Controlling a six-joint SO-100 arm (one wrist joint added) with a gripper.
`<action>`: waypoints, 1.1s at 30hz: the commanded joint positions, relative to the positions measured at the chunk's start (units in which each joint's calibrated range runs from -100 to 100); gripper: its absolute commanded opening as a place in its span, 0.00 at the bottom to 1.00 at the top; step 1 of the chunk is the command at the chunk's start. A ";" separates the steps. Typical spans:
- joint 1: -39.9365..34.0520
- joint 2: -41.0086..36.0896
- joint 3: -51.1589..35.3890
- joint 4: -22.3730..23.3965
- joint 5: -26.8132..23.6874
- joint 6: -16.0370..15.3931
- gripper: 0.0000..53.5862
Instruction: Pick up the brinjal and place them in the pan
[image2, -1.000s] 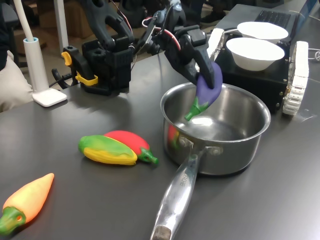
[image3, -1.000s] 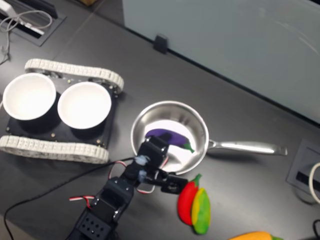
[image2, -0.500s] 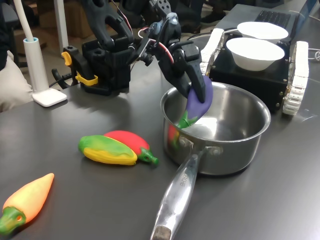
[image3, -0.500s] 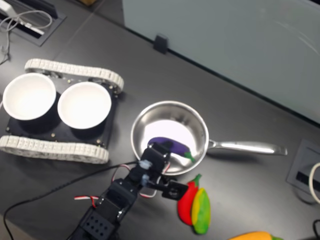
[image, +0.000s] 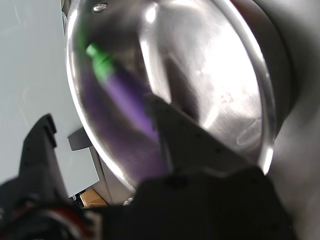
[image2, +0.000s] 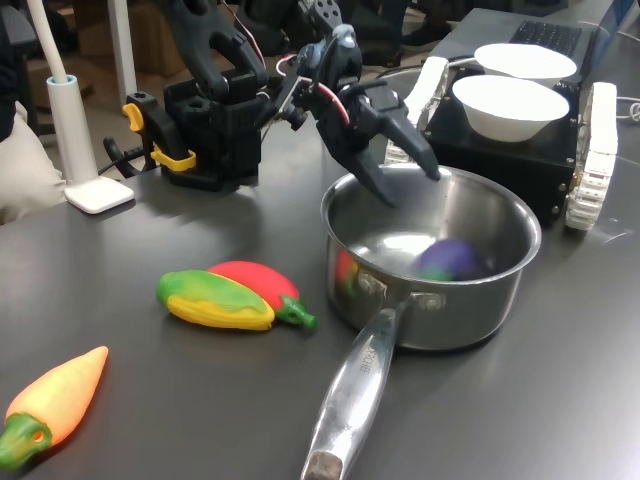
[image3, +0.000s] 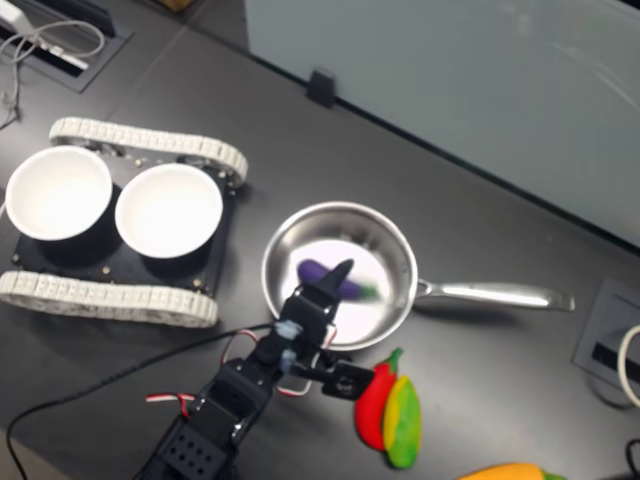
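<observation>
The hand (image2: 405, 178) has let go. Half a second ago it held the brinjal (image2: 450, 259) just over the rim of the pan (image2: 510, 285); now its two fingers stand apart with nothing between them, hanging above the pan's near edge. The brinjal is down inside the pan. In the first exterior view it looks blurry, so it may be rolling along the bottom. In the second exterior view it shows as a purple shape with a green tip near the middle of the pan.

So the main job looks done. The arm only needs to lift away without bumping the pan. The red pepper (image2: 262, 284) and the carrot (image2: 55, 402) lie on the dark surface (image2: 180, 400), not touched.
</observation>
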 joint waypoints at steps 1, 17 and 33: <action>-1.16 -3.28 -1.83 -0.77 0.05 0.98 0.59; -1.85 -10.36 0.45 0.17 -1.61 0.89 0.59; -1.85 -22.09 6.35 0.43 -2.44 0.81 0.00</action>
